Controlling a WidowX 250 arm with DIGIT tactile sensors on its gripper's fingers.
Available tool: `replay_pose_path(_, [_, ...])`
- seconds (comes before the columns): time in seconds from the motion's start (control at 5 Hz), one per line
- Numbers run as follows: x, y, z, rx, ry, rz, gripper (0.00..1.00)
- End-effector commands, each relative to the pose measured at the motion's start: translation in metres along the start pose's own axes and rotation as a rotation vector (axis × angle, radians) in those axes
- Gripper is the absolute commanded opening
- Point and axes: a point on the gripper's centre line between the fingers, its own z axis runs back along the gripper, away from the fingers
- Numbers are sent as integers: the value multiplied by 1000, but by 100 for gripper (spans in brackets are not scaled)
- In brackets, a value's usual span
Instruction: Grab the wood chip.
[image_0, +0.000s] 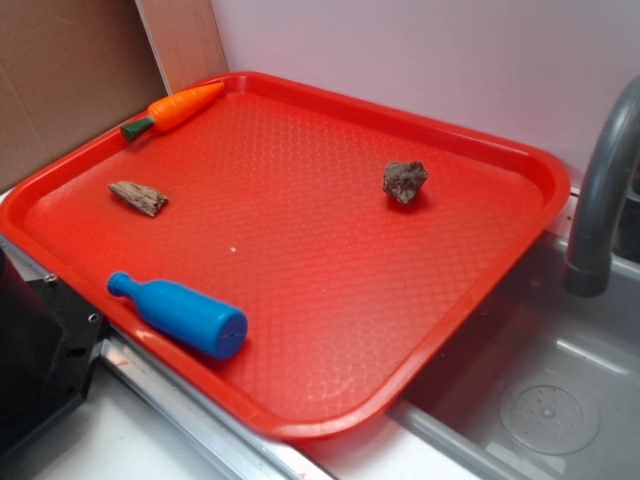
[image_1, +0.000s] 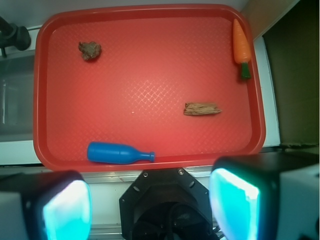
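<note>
While the pincer (image_1: 150, 205) hangs high above the near edge with fingers spread wide and empty, nothing is yet done. Small flat tan-brown wood chip (image_1: 202, 108) lies alone on red plastic tray (image_1: 150, 60), right of centre. Approach, descent, closing remain. Blue bottle (image_1: 117, 152), orange toy carrot (image_1: 241, 46), dark rock (image_1: 90, 50) sit well apart; path unobstructed.
</note>
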Motion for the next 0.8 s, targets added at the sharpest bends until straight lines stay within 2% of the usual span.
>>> replay_pose_path(0.0, [0,0,0,0,0,0,100])
replay_pose_path(0.2, [16,48,-41,53,-49,244,100])
replay_pose_path(0.4, [27,71,-62,46,-101,495,100])
replay_pose_path(0.6, [27,97,-96,87,-168,739,100])
